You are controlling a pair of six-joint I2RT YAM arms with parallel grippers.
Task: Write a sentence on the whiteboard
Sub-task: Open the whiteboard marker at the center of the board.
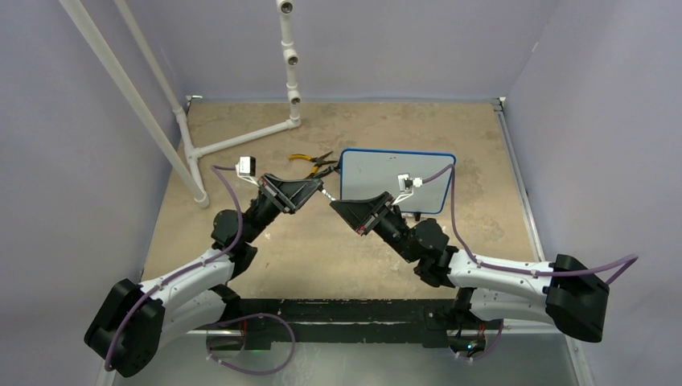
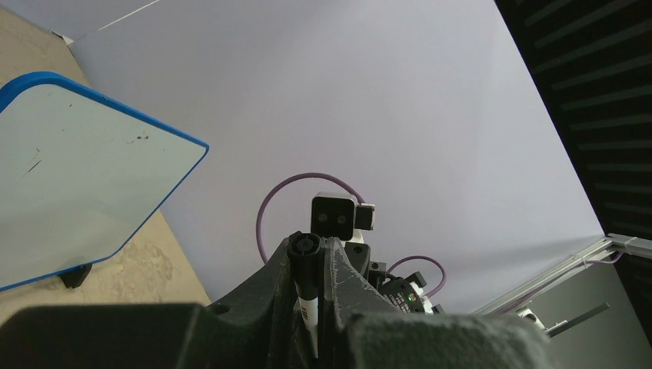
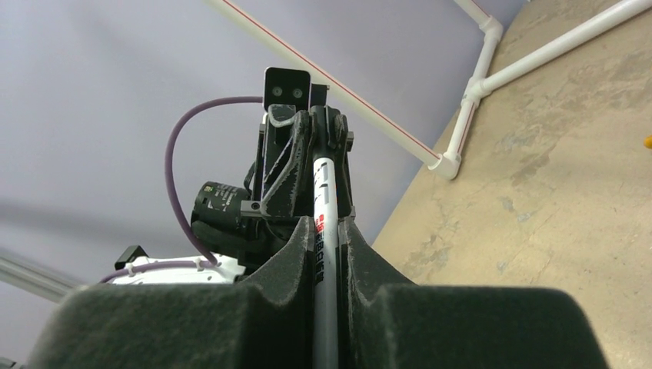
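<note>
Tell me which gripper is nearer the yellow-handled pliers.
Left. The left gripper hangs just nearside of the pliers; the right gripper is farther off, back toward the robot and rightward.

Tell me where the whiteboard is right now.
In the top view the whiteboard sits right of centre on the table, just beyond the right gripper, with yellow-handled pliers off its left edge.

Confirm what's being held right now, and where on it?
The marker, by both: the right gripper is clamped on its white printed barrel, and the left gripper grips its other end.
</note>
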